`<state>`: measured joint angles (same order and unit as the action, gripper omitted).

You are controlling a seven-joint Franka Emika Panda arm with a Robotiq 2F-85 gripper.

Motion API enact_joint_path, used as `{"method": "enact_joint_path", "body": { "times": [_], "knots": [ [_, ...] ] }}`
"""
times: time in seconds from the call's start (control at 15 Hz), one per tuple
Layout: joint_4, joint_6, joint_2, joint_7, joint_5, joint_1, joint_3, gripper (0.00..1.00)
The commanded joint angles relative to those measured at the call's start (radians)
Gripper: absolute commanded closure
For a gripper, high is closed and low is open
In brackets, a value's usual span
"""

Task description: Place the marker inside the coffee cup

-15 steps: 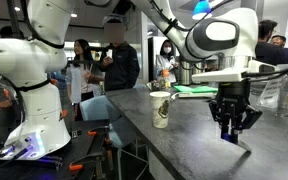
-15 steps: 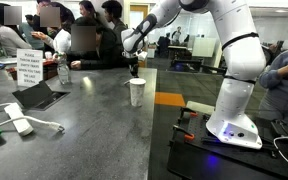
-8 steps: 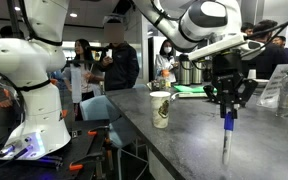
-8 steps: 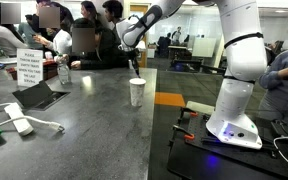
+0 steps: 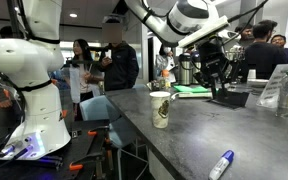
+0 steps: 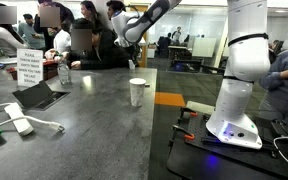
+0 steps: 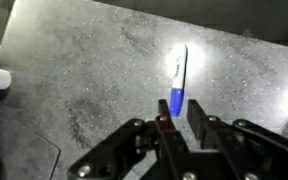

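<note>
The marker [image 5: 221,165], white barrel with a blue cap, lies flat on the grey table near the front edge in an exterior view. In the wrist view it [image 7: 178,84] lies on the table straight below and ahead of my gripper [image 7: 181,128], blue end toward the fingers. My gripper [image 5: 221,86] hangs high above the table, open and empty, to the right of the coffee cup [image 5: 160,109]. The cream paper cup stands upright and also shows near the table's edge [image 6: 137,92], below and in front of my gripper [image 6: 133,56].
Steel urns [image 5: 185,68] and a green item [image 5: 194,90] stand behind the cup. A sign [image 6: 29,68], a bottle [image 6: 63,72], a raised cable-hatch lid [image 6: 39,95] and a white device with a cable [image 6: 19,124] sit on the table. People stand beyond.
My gripper rose well above the table. The marker, held upright in it before, left the jaws and now lies flat on the table.
</note>
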<state>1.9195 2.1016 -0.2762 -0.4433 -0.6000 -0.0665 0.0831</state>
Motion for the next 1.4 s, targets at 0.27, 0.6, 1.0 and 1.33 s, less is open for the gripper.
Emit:
{"method": "enact_joint_path", "body": {
  "times": [0.27, 0.6, 1.0, 1.33],
  "knots": [
    [0.132, 0.095, 0.116, -0.037, 0.385, -0.098, -0.003, 0.10],
    [0.154, 0.194, 0.091, -0.225, 0.513, -0.166, 0.017, 0.00],
    [0.118, 0.265, -0.005, -0.325, 0.535, -0.179, -0.006, 0.00],
    [0.075, 0.265, -0.073, -0.336, 0.543, -0.197, -0.029, 0.00]
  ]
}}
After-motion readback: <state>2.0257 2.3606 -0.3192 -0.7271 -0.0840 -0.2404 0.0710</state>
